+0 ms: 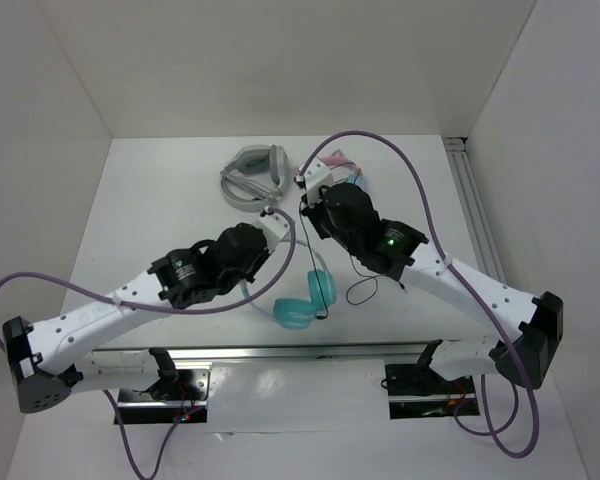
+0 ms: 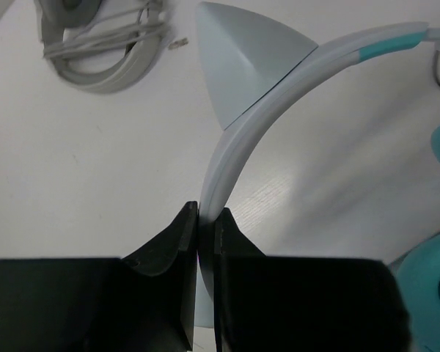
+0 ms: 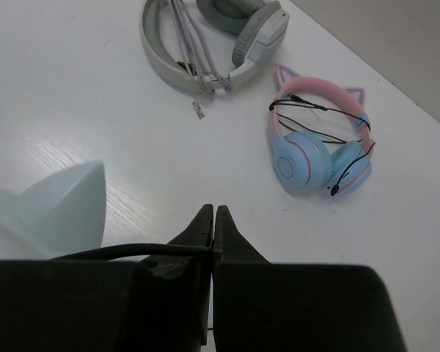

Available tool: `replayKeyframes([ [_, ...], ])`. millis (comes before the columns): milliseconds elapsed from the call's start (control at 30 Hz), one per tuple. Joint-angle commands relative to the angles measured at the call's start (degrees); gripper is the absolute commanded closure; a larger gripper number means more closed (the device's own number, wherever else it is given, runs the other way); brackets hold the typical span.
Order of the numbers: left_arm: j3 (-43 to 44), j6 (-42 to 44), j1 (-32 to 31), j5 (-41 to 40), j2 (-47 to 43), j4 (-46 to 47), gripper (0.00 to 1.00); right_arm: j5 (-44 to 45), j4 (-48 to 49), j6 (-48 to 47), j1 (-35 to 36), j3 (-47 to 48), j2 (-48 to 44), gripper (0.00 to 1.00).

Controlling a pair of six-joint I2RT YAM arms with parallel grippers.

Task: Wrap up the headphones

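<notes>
The teal headphones (image 1: 298, 310) are held up above the white table between the two arms, ear cups toward the front. My left gripper (image 1: 276, 220) is shut on their pale headband (image 2: 231, 147), just below a cat ear (image 2: 242, 66); in the left wrist view the gripper (image 2: 206, 214) pinches the band edge-on. A teal ear cup (image 2: 434, 290) shows at lower right. My right gripper (image 1: 308, 186) is shut on the thin black cable (image 3: 117, 251), which enters the gripper (image 3: 213, 218) from the left. More cable loops (image 1: 361, 291) lie on the table. A cat ear (image 3: 66, 213) shows at left.
Grey headphones (image 1: 252, 172) with a wound cable lie at the back centre, also in the left wrist view (image 2: 95, 51) and the right wrist view (image 3: 213, 37). Pink-banded light-blue headphones (image 3: 319, 150) lie right of them, mostly hidden by the right arm from the top. White walls enclose the table.
</notes>
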Motion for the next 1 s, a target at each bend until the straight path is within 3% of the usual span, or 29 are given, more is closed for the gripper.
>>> replayKeyframes([
  [0, -0.3, 5.3, -6.6, 0.1, -5.3, 4.7, 1.0, -0.7, -0.1, -0.7, 0.4, 4.2, 2.0, 1.0],
  [133, -1.6, 6.4, -10.3, 0.6, -6.8, 4.7, 1.0, 0.6, -0.6, -1.2, 0.4, 4.2, 4.0, 1.0],
  [367, -2.7, 6.4, -10.8, 1.0, -12.9, 4.2, 1.0, 1.8, 1.1, 0.4, -2.9, 2.4, 5.8, 1.0],
  [600, -2.7, 4.9, -10.8, 1.8, -14.6, 3.1, 1.0, -3.1, 2.5, 1.4, -7.6, 1.0, 5.3, 1.0],
  [967, -1.0, 3.7, -10.8, 3.7, -21.5, 5.5, 1.0, -13.4, 4.2, 2.5, -8.2, -1.3, 7.8, 1.0],
])
